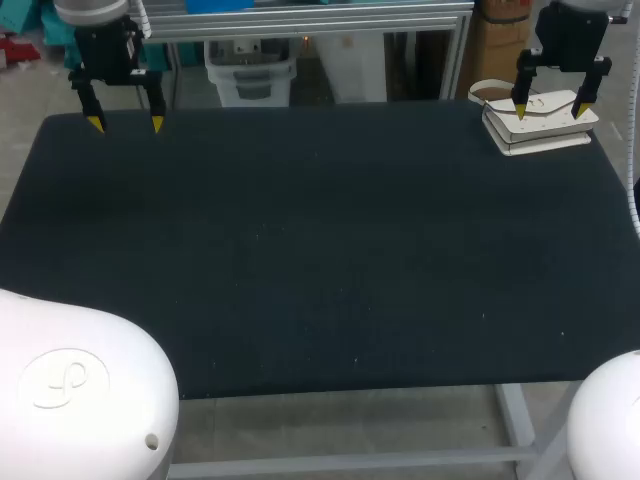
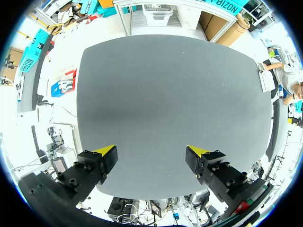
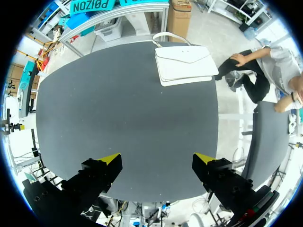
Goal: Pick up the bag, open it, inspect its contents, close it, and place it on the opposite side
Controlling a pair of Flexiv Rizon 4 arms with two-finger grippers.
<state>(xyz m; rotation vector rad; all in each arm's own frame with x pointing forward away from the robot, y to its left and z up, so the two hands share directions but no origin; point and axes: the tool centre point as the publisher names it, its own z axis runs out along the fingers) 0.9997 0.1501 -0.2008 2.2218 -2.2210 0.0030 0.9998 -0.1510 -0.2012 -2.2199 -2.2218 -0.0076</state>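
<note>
Robotics lab, we judge, though the surroundings read poorly. Evidence: our left arm (image 1: 105,45) and right arm (image 1: 572,35) hang over one dark-matted table (image 1: 300,260), carried on a bare pale metal frame (image 1: 515,415).

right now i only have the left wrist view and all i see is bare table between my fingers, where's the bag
observer: The white bag lies flat at the far right corner of the table, on the right arm's side.
operator: is it open
observer: No, the right wrist view shows its flap folded down.
operator: right gripper on it yet
observer: No. The right gripper is open with only table between its fingers, and the bag sits well ahead of it.
</note>
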